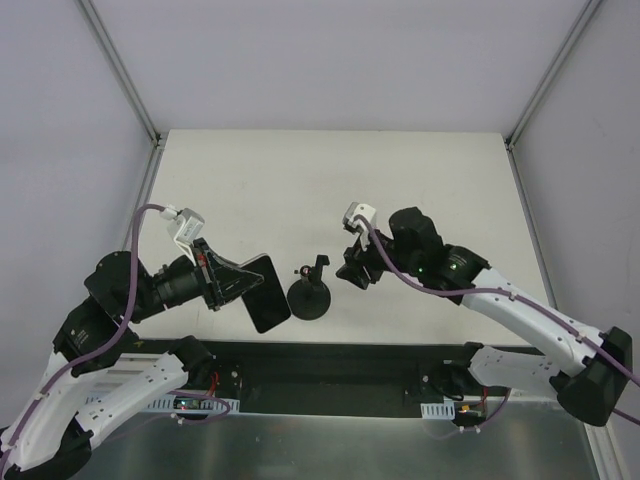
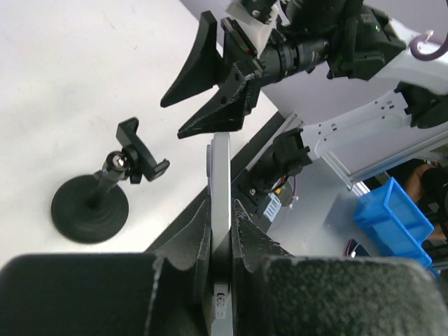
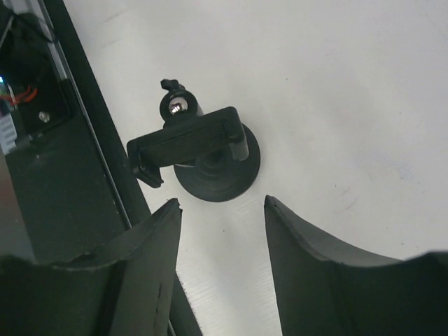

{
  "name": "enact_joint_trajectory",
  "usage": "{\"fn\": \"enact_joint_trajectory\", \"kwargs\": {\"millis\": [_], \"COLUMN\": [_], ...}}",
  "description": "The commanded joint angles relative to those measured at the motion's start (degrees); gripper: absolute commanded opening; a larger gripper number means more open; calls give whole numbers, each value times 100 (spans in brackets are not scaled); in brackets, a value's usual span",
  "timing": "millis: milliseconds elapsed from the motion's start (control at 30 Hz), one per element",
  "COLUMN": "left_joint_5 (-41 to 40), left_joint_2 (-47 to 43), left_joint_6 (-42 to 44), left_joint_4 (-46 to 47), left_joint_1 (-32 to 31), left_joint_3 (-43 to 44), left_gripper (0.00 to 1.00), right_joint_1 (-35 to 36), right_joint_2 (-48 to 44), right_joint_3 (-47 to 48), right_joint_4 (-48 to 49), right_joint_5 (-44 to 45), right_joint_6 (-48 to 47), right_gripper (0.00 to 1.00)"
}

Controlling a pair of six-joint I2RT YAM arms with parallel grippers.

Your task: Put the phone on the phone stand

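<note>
The phone (image 1: pixel 270 297), a glossy black slab, is held off the table, just left of the phone stand (image 1: pixel 310 298). My left gripper (image 1: pixel 243 283) is shut on its left end. The left wrist view shows the phone (image 2: pixel 220 175) edge-on between my left gripper's (image 2: pixel 222 208) pads. Left of it stands the phone stand (image 2: pixel 91 206), its clamp cradle (image 2: pixel 142 152) empty. My right gripper (image 1: pixel 350 270) hovers just right of the stand, open and holding nothing. In the right wrist view the phone stand (image 3: pixel 210 150) lies just beyond my right gripper (image 3: pixel 222 203), between its spread fingers.
The stand sits close to the table's near edge, where a black strip (image 1: pixel 330 362) runs between the arm bases. A blue bin (image 2: pixel 392 217) lies off the table beyond that edge. Metal frame posts (image 1: pixel 120 70) rise at the back corners.
</note>
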Motion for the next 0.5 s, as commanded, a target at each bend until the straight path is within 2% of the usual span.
{"fn": "enact_joint_trajectory", "kwargs": {"millis": [0, 267, 467], "left_joint_5": [-2, -54, 68], "left_joint_2": [-221, -178, 25], "left_joint_6": [38, 100, 187], "left_joint_4": [-94, -147, -147], "left_joint_1": [-32, -32, -32], "left_joint_3": [106, 26, 70], "left_gripper": [0, 0, 0], "right_joint_1": [-43, -43, -43], "right_joint_2": [571, 1416, 1926], "right_joint_3": [676, 1239, 1679], "right_joint_4": [-472, -771, -938], "right_joint_5": [-796, -753, -814], "right_joint_6": [-1369, -1827, -2020], "right_gripper": [50, 47, 41]}}
